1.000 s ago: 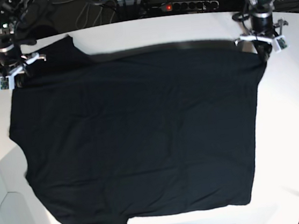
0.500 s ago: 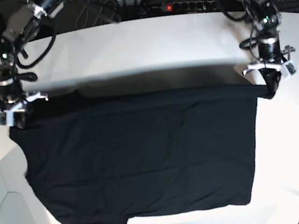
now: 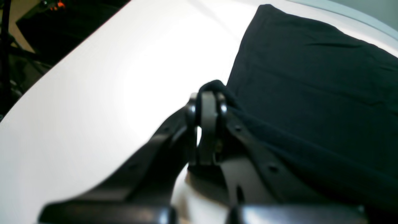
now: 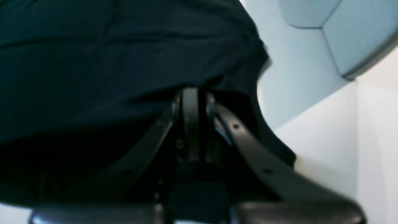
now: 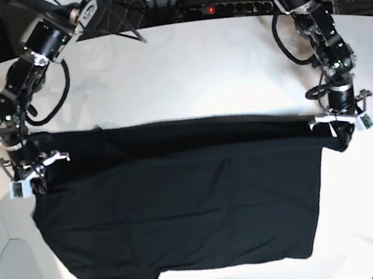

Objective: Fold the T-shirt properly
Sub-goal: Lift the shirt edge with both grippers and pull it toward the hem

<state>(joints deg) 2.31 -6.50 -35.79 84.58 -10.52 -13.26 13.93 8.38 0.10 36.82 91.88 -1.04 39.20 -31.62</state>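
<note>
Both pincers are clamped on the T-shirt (image 5: 181, 207): our left gripper (image 5: 340, 137) pinches one far corner of the black cloth, and our right gripper (image 5: 31, 185) pinches the opposite corner. In the left wrist view the left gripper (image 3: 207, 102) has its jaws pressed together with a small bunch of fabric poking out above them; in the right wrist view the right gripper (image 4: 192, 102) is likewise closed, with cloth draped over and around its tips.

We judge we are mid-fold, carrying the far edge over the body of the garment toward the near hem. Between the two pincers the raised edge runs as a fairly straight dark band, and beyond it lies bare white table (image 5: 185, 72). Below the pincers the rest of the shirt lies flat, with a sleeve jutting out at the near corner under our right gripper.

Next we need to travel both arms together toward the near hem, keeping the edge taut and level, then lower and let go.

Nothing sits on the cloth in our path. Past the table's far edge we see a power strip (image 5: 229, 7) and cables, well clear. A slack middle or uneven pace would skew the fold.
</note>
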